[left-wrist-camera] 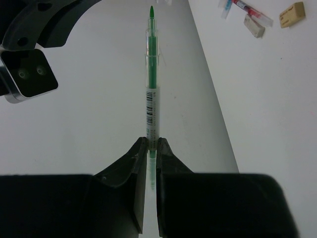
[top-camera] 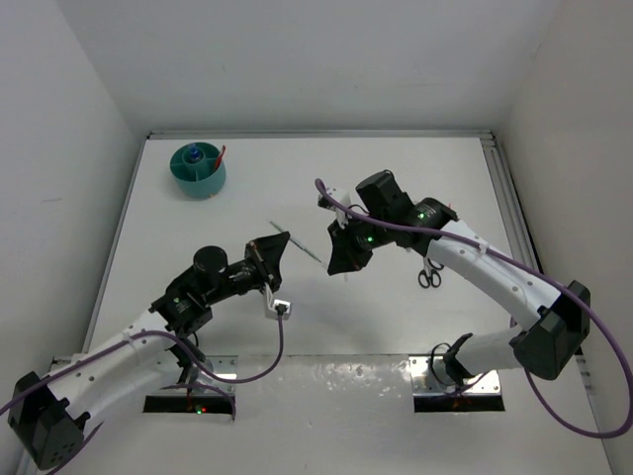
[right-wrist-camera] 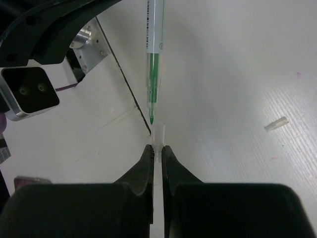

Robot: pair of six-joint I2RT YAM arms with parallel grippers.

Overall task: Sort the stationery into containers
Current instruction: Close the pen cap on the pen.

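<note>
left gripper is closed tight on the rear end of a green pen. the pen has a clear barrel with a barcode label, and its uncapped tip is pointed away from the fingers. in the top view the pen is held above the table, spanning the gap toward the right gripper. right gripper jaws are pressed together, with a small clear piece pinched at the tips; what it is cannot be told. the green tip is seen just short of that piece, not touching. the teal tub is set at the far left of the table, well apart from both grippers, with a blue item and a red stick seen inside; which compartment cannot be told. black scissors are laid beside the right arm. an eraser and a red pen are seen lying near each other in the left wrist view. a loose clear cap is seen on the table.
</note>
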